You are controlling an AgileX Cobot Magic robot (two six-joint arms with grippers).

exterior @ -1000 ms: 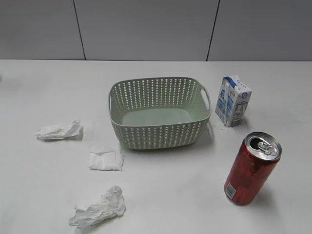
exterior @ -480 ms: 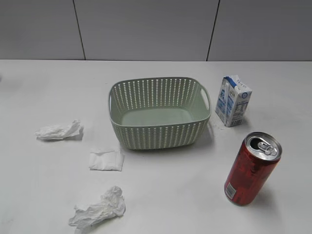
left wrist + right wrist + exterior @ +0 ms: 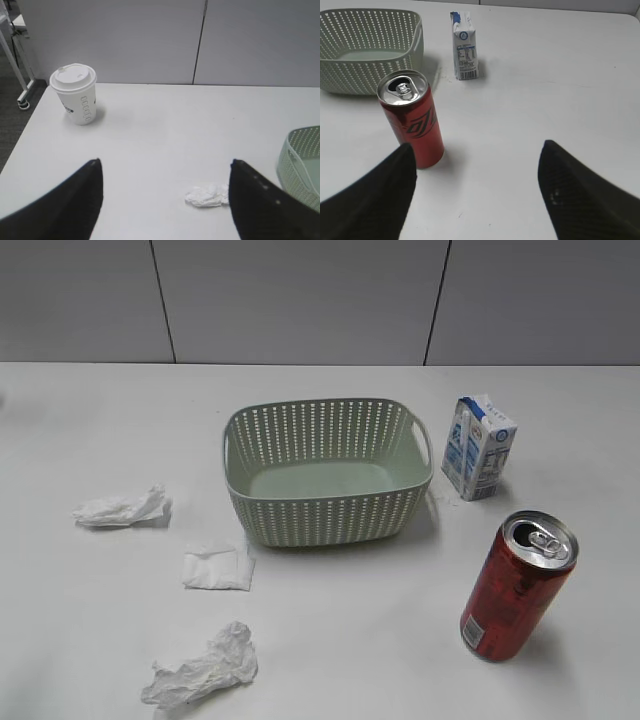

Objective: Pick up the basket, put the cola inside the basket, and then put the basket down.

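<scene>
Exterior view: the basket [image 3: 328, 472] sits upright on the white table [image 3: 560, 420], with the cola [image 3: 517, 585] standing well apart at its near right and a small blue-and-white carton [image 3: 478, 447] just beside its right handle; three crumpled tissues [image 3: 200, 668] lie to its left. Neither arm appears in this view.

From the right wrist, the right gripper [image 3: 477, 192] hangs with its fingers spread wide above bare tabletop, holding nothing. The cola [image 3: 412, 118] stands upright just ahead of its left finger, apart from it; the basket [image 3: 370, 50] lies farther ahead to the left, the carton [image 3: 464, 46] straight ahead.

From the left wrist, the left gripper [image 3: 165, 202] is likewise splayed and empty. One tissue [image 3: 206, 195] lies between its fingers, the basket's rim [image 3: 300, 160] just beyond its right finger, a lidded paper cup [image 3: 75, 93] well ahead at left.
</scene>
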